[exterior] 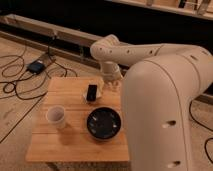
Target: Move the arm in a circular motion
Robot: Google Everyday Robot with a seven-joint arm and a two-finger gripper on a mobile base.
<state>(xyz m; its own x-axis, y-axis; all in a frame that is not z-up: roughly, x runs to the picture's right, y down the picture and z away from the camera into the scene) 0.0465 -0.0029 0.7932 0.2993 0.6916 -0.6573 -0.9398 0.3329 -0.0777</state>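
- Far left, dark cables (15, 82) trail across the floor (17, 117), and a small blue-grey box (36, 66) sits among them, well apart from the table.
- Next in, the light wooden table (75, 145), slatted top, seen from above at an angle.
- On its left half stands a white cup (56, 116), upright, mouth open to the camera, nothing touching it.
- Moving right, a black bowl (104, 123) sits near the middle of the table, just right of the cup and apart from it.
- Behind the bowl, toward the far edge, there's a small dark object (92, 92) standing on something pale and flat; what either one is, I can't make out.
- Now the arm (150, 52): cream-white, thick and tubular, small dark holes dotted along it. Its rounded elbow is up at centre, above the far edge of the table.
- From that elbow a short segment drops to the gripper (111, 80), which hangs over the back right part of the table, just right of the small dark object.
- The claw looks to be holding nothing, but whether its two fingers are apart or together I cannot tell from this angle.
- Right side: the arm's biggest segment fills the foreground, sweeping from upper right to the bottom edge and covering the table's right end.
- Along the top, a dark wall (75, 17) with a pale ledge running beneath it.
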